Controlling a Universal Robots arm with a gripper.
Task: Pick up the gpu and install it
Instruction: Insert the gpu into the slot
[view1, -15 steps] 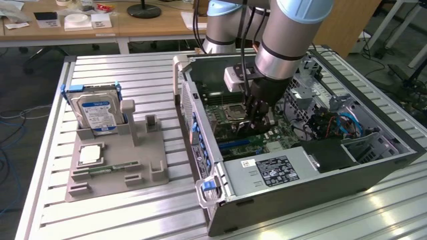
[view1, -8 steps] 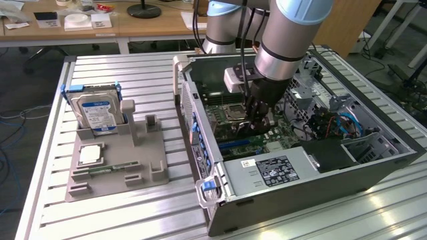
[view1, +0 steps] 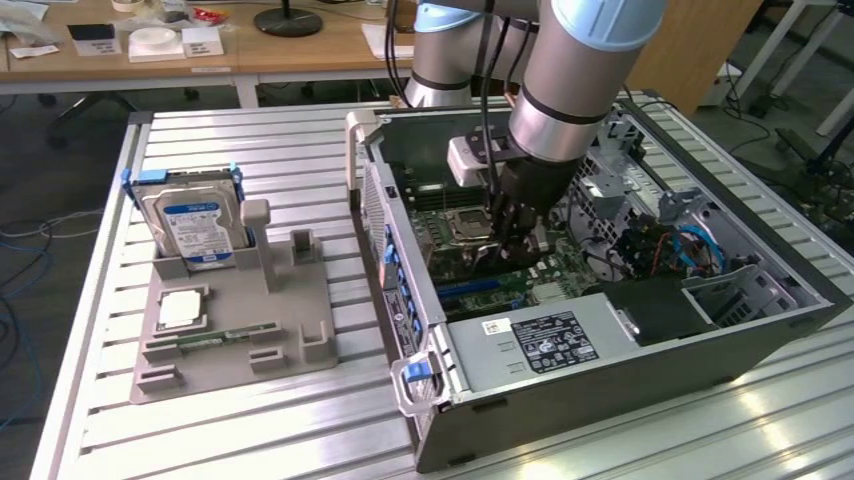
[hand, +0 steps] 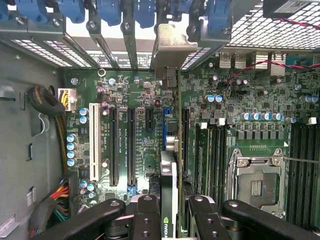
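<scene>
Your gripper (hand: 172, 220) is partly closed on the gpu (hand: 169, 170). The two fingers sit on either face of the card, so it is pinched across its thin dimension and hangs on edge rather than flat. That grip makes sense here: held edge-on, the card's long lower edge lines up with the run of the expansion slots (hand: 131, 145) on the motherboard (hand: 140, 100).

In the exterior view you can see the arm reaching down into the open computer case (view1: 747, 330), with the hand low over the board near the middle of the chassis. The gpu is inside the case, upright. It runs from between your fingers toward the rear wall, just beside the CPU socket (hand: 256, 186) and the memory slots.

Its greyish metal end plate (hand: 170, 47) is up against the row of rear openings, under the blue retention clips (hand: 107, 10). That is where a card's bracket has to sit for the connector to meet its slot.

You cannot tell from these views whether the connector edge is fully down in the slot or only resting on it — the card's own body hides that line.

On the grey parts holder (view1: 294, 350), to the exterior view's left of the case, the hard drive (view1: 194, 225) stands upright and the green memory stick (view1: 227, 336) lies flat — both well apart from the work.
</scene>
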